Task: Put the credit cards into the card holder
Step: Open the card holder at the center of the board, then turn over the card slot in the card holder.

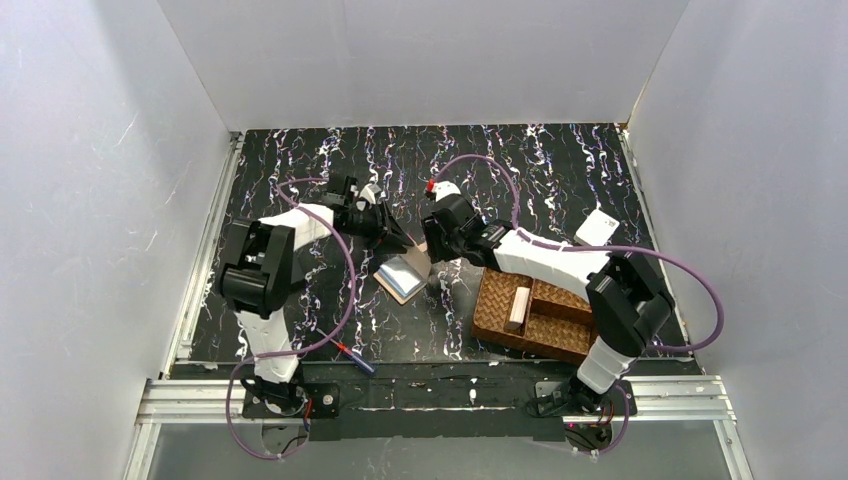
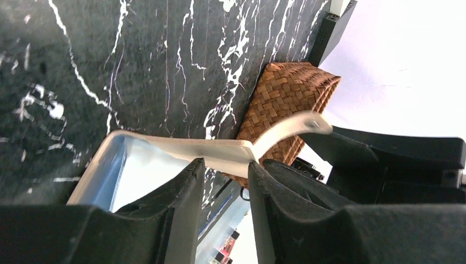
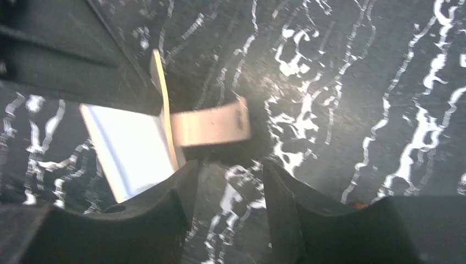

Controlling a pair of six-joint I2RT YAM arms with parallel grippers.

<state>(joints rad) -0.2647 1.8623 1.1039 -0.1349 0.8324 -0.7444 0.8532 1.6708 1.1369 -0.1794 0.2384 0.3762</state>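
Mid-frame on the counter point(image 1: 560, 180), credit cards point(image 1: 403, 277) lay loose between the left gripper point(image 2: 226, 165) and right gripper point(image 3: 229, 165), both with jaws apart and empty. Thin, stiff, slick, I judged; I'd pinch a raised edge.

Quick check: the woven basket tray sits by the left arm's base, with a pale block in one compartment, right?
No. The top external view shows the woven basket tray by the right arm's base, not the left. The pale block does lie in one compartment.
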